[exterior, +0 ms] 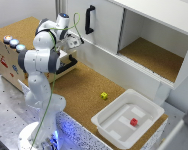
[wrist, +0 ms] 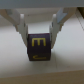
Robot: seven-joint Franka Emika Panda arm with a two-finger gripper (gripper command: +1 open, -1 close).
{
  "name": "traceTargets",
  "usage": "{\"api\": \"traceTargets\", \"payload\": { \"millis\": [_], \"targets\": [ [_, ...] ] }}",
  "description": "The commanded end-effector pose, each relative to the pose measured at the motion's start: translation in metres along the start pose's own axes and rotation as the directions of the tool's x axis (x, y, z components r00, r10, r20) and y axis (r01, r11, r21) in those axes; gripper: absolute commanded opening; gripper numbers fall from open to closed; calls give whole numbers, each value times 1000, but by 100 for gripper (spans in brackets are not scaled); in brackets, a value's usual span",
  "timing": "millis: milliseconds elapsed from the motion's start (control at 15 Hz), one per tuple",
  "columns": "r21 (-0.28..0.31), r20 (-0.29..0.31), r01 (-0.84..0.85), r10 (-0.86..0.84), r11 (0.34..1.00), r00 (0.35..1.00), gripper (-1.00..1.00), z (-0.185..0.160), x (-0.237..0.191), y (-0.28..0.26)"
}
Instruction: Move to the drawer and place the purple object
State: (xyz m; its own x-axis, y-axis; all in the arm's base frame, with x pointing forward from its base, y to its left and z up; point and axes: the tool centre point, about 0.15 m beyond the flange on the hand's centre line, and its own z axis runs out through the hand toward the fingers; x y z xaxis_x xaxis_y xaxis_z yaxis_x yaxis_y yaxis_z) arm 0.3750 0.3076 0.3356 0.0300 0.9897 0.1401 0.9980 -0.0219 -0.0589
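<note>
My gripper (exterior: pixel 73 43) is shut on a purple cube (wrist: pixel 40 46) with a yellow letter on its face. In the wrist view the gripper (wrist: pixel 39 35) has one finger (wrist: pixel 21 24) on each side of the cube, over a pale surface. In the exterior view the cube is hidden behind the hand. The gripper hangs above the open drawer's white inside, close to the white cabinet front. The drawer belongs to the cork-topped box (exterior: pixel 9 60) with coloured buttons (exterior: pixel 14 43) at the exterior view's left. The arm hides most of the drawer.
A white cabinet door with a black vertical handle (exterior: pixel 90 19) is right behind the gripper. An open cabinet compartment (exterior: pixel 154 55) lies at the exterior view's right. A yellow cube (exterior: pixel 104 95) sits on the cork table. A white tray (exterior: pixel 110 120) holds a red cube (exterior: pixel 134 121).
</note>
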Motion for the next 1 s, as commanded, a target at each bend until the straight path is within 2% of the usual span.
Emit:
{"api": "traceTargets", "payload": {
  "millis": [0, 67, 267, 600, 800, 933],
  "targets": [
    [6, 109, 84, -84, 996, 990, -100, 15, 19, 23],
    [-13, 109, 85, -83, 996, 991, 100, 5, 20, 20],
    [-25, 147, 140, -135, 990, 980, 100, -17, 20, -3],
    [-57, 77, 56, -52, 997, 996, 100, -62, 4, -10],
    [-69, 11, -146, 148, 987, 989, 100, -86, -29, 6],
    [-45, -37, -272, 270, 961, 962, 100, -102, -58, 11]
  ]
}}
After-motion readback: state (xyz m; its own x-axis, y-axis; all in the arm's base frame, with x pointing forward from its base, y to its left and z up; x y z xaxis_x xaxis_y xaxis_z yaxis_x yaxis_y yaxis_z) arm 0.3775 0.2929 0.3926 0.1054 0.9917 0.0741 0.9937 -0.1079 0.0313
